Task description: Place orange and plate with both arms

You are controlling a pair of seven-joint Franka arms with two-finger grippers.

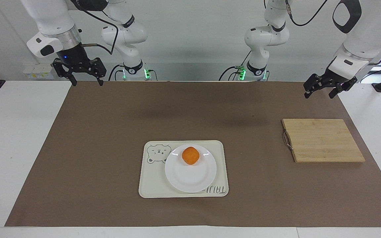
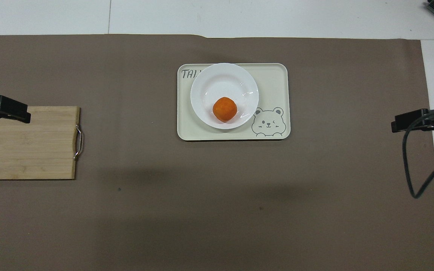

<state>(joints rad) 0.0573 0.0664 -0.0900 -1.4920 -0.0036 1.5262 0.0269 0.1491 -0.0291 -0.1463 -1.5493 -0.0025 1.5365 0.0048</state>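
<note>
Both black two-finger grippers hang empty in the air, well apart from the task's things.

Facing view: right gripper (image 1: 87, 82), at about 10 o'clock in the frame, is over the corner of the brown paper mat (image 1: 111, 132) nearest the robots at the right arm's end; fingers spread apart, nothing between them. Left gripper (image 1: 319, 94), at about 2 o'clock, is over the mat's edge at the left arm's end, pointing straight down, fingertips apart, holding nothing. Small round bright-orange fruit (image 1: 190, 156) sits in the round glossy white plate (image 1: 190, 180), on the part of the plate nearer the robots. Plate rests on the rectangular cream tray with a bear drawing (image 1: 150, 185), on the tray's half toward the left arm's end. Rectangular bamboo cutting board with a metal handle (image 1: 322, 140) lies flat on the mat toward the left arm's end, nearer the robots than the tray. Only this view shows the arms' white links and two smaller white arms with green-lit bases (image 1: 134, 71).

Overhead view: orange (image 2: 224, 109) at about 6 o'clock in the plate (image 2: 220, 81); bear at the tray's (image 2: 277, 75) corner toward the right arm's end. Cutting board (image 2: 25, 150) is cut off by the frame edge. Of the left gripper (image 2: 13, 112) and right gripper (image 2: 405, 123) only dark tips show at 9 and 3 o'clock; the finger gap cannot be read here.
</note>
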